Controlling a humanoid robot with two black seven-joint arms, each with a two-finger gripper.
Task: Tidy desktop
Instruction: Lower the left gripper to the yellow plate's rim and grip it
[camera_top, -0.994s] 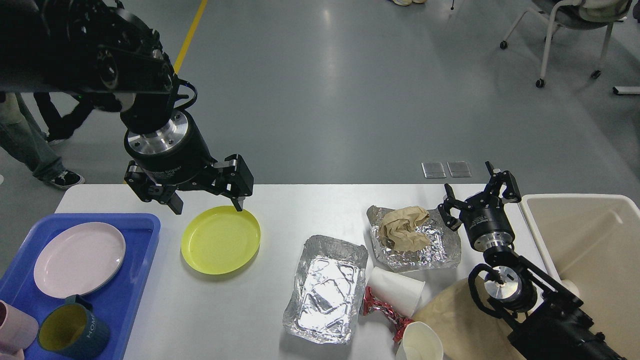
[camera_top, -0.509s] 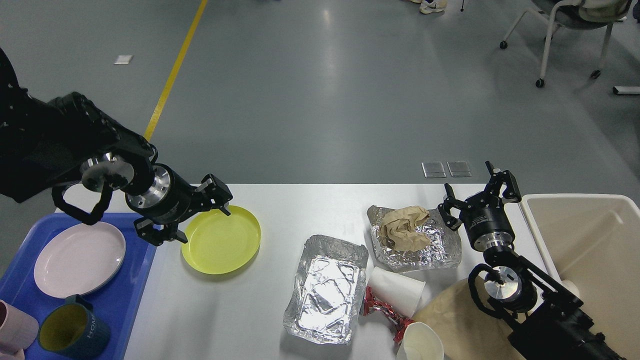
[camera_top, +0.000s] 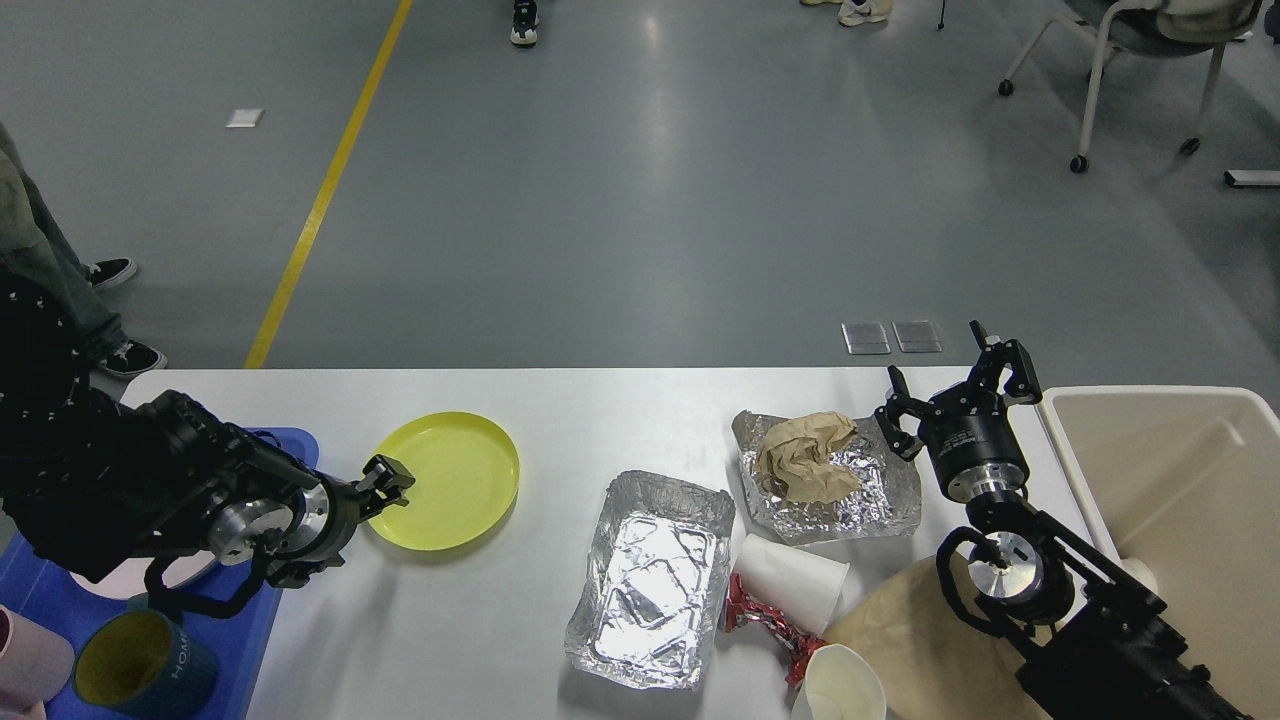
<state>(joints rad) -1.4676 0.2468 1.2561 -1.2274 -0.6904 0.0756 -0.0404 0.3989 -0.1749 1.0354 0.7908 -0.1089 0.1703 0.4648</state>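
Desktop (camera_top: 560, 400), left claw (camera_top: 385, 480) lowered to yellow plate (camera_top: 450, 495)

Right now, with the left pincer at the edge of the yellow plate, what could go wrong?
The left pincer is open above the yellow plate only at its near-left rim, so the plate may tip or slip when lifted. The blue tray already holds a pink plate, mostly hidden behind the arm, and mugs, so placing the plate there might knock them.
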